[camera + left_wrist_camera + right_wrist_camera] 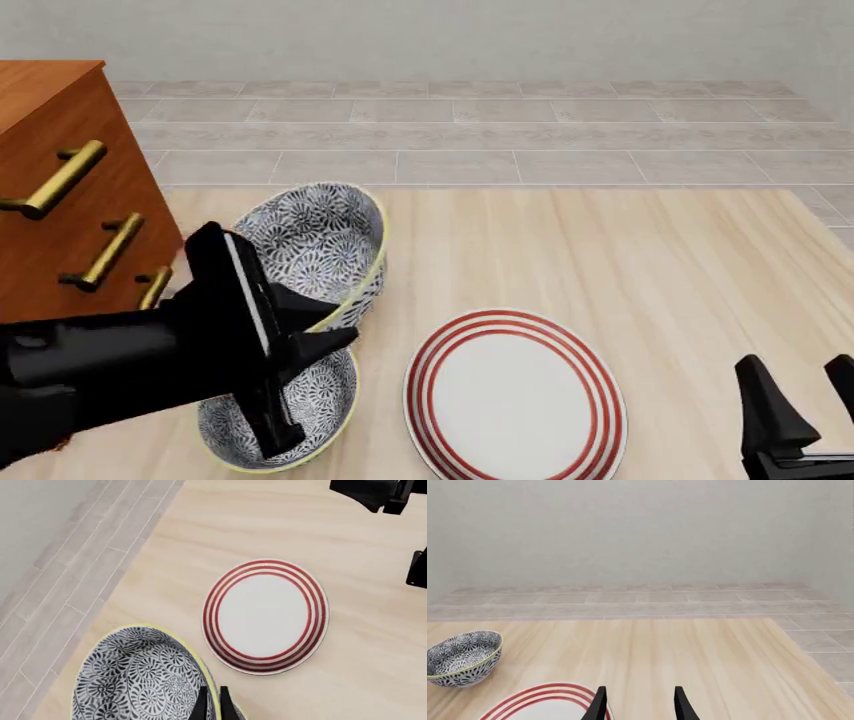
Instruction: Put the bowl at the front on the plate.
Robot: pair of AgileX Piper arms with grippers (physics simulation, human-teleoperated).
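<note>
Bowl (318, 395) at the front is held up behind and left of the plate (514, 395). Left gripper (213, 706) has its fingers nearly together w/ the yellow-green rim running between them, so I read it as clamped on the rim on the side facing the plate. Right gripper (637, 705) is idle near the front-right corner, fingers apart, holding nothing.

To do the step well: keep the pinch firm, since a one-sided rim hold lets a deep bowl swing & tip. Lift until the base clears the plate's edge, carry it across toward the bench's right, centre it over the white middle inside the red rings, lower it level, then release. Keep away from the other bowl (314, 240), which is close by on the nearer side.

Hard to make out:
- In the front view the left arm covers a small part of the held bowl's lower rim & the grip point itself, so how far the base is off the bench is unclear.
- Left wrist view cuts off the bowl's near side & the fingers' upper parts.
- Only two bowls show clearly; a third can't be picked out for sure.
- Right wrist view shows one bowl (460, 657) beside the plate, which one I can't tell.
</note>
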